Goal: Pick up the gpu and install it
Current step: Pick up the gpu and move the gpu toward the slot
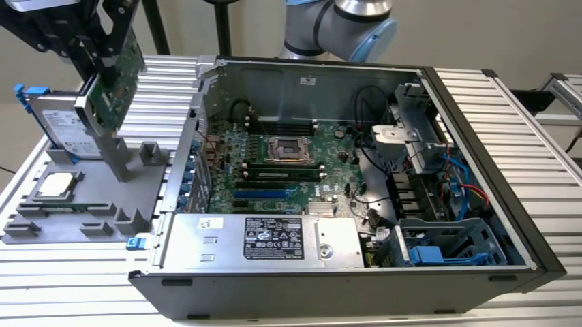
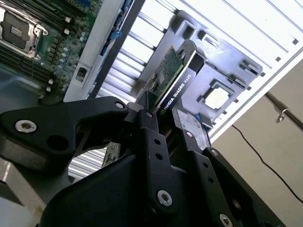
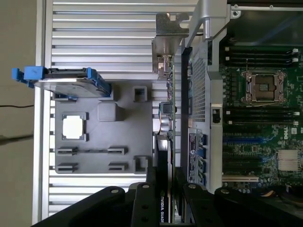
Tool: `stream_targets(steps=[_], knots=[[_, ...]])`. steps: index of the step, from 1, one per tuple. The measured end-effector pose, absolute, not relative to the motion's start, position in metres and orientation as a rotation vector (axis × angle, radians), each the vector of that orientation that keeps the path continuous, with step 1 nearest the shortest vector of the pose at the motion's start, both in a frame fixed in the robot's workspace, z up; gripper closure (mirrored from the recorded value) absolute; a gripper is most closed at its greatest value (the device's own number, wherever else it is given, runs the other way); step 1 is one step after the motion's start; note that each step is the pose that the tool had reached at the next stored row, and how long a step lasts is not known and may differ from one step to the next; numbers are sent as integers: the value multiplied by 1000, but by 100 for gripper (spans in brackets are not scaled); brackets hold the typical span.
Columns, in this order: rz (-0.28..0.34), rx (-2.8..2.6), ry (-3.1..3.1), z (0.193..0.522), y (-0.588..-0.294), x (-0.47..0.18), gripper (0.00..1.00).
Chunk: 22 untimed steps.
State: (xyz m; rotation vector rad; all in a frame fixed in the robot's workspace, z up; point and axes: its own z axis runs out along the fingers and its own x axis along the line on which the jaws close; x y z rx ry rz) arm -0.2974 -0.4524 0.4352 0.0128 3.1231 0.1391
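Observation:
My gripper (image 1: pixel 95 51) is shut on the gpu (image 1: pixel 116 85) and holds it in the air above the grey fixture tray (image 1: pixel 91 211), at the exterior view's left. The card hangs tilted, green board showing, with its silver end bracket (image 1: pixel 116 160) at the far end. The second wrist view has the black cooler face of the gpu (image 2: pixel 173 82) clamped between the black fingers (image 2: pixel 150 127). In the first wrist view the gpu (image 3: pixel 165 137) is edge-on, just outside the case's side wall (image 3: pixel 208 71), with the gripper (image 3: pixel 165 191) closed around it.
The open computer case (image 1: pixel 473 157) lies on the slatted table, motherboard (image 1: pixel 272 170) with blue and black slots facing up, power supply (image 1: pixel 264 238) at its near side. On the tray stand a silver hard drive with blue rails (image 1: pixel 62 126) and a square CPU chip (image 1: pixel 56 184).

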Motion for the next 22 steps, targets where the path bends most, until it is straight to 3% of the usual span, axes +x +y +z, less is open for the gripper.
stream_targets(steps=[22], knots=[[139,13,3123,435,-452,-274,100]])
